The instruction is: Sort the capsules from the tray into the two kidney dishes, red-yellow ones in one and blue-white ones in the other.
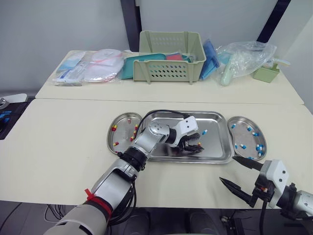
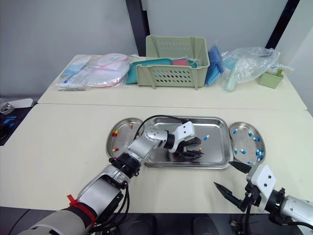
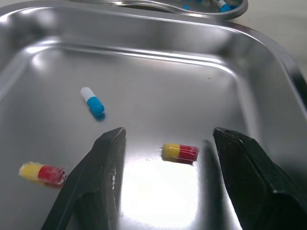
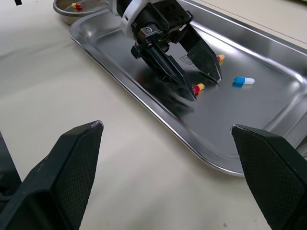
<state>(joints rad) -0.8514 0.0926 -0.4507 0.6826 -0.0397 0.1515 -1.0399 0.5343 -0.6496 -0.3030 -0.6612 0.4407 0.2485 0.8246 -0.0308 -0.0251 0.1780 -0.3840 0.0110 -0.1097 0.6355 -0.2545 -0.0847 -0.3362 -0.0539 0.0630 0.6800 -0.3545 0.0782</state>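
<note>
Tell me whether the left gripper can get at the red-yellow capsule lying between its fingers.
Probably yes. The left gripper is open low over the tray, the red-yellow capsule lies on bare metal between its fingers, and nothing blocks it; the blue-white capsule lies apart.

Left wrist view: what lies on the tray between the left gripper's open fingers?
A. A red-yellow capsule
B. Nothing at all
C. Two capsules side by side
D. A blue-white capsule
A: a single red-yellow capsule lies on the tray between the open fingers of the left gripper, while the blue-white capsule lies outside them.
</note>
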